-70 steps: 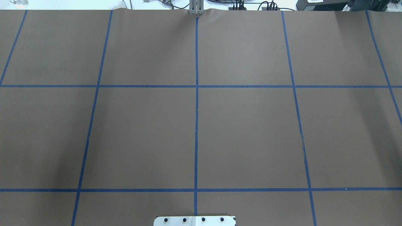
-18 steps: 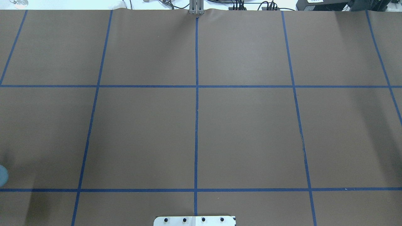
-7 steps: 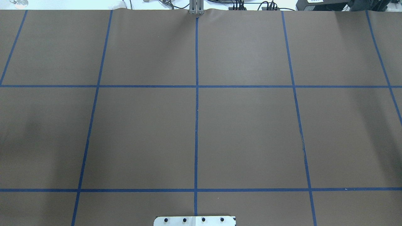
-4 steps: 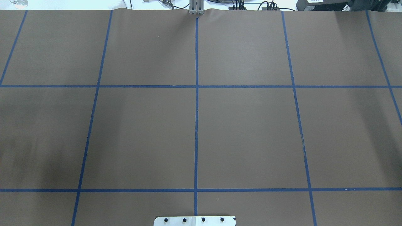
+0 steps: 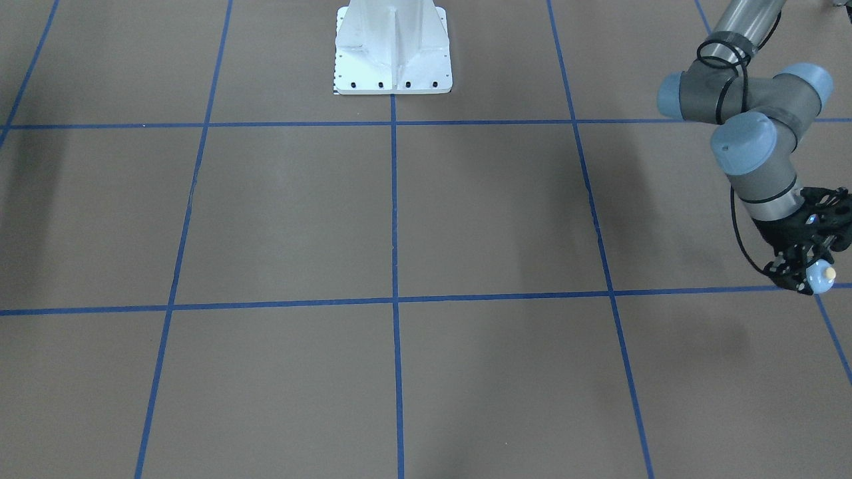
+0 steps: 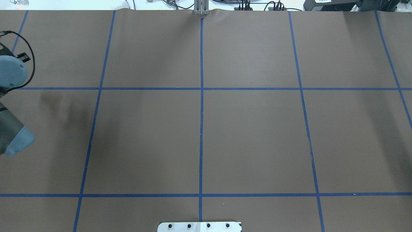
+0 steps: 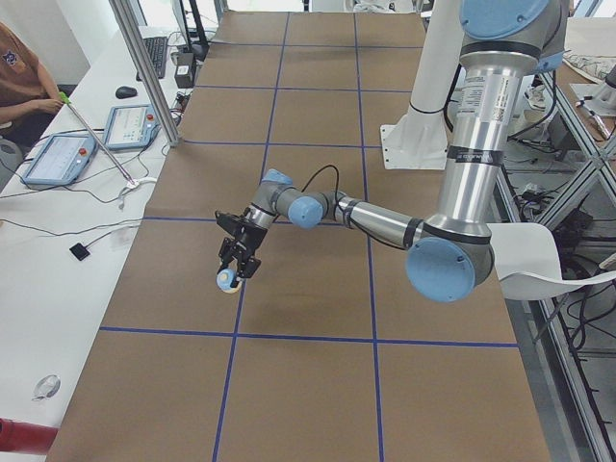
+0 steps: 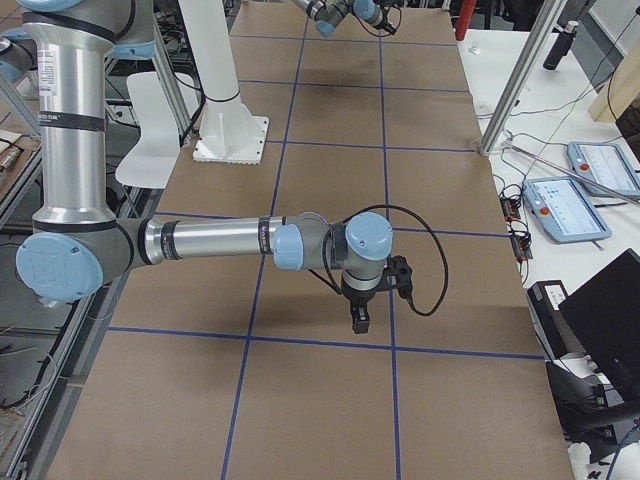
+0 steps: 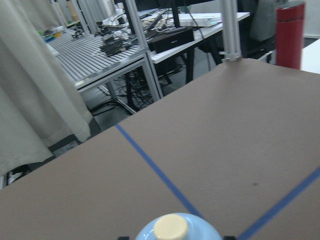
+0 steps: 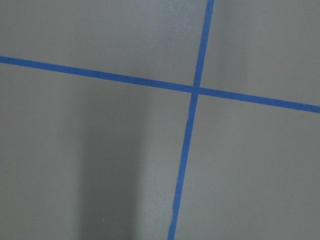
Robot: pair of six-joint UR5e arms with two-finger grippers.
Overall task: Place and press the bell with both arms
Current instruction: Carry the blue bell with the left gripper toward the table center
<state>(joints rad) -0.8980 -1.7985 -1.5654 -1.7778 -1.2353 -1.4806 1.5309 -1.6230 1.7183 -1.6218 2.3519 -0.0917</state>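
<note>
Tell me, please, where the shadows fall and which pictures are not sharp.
Overhead exterior: even light, a soft shadow on the table beside the left arm. Right wrist-mounted: sharp tape lines, a broad dark shadow band at lower left. Left wrist-mounted: the bell at the bottom edge looks slightly soft.

Left arm (image 5: 759, 179) and right arm (image 8: 200, 240): silver-grey tubes, light blue joint caps (image 5: 742, 143), a black cable (image 5: 735, 226) looping off each wrist. Left gripper (image 5: 809, 274) is black and open-framed (pedestal (image 5: 393, 46) is white, with dark screws).
</note>
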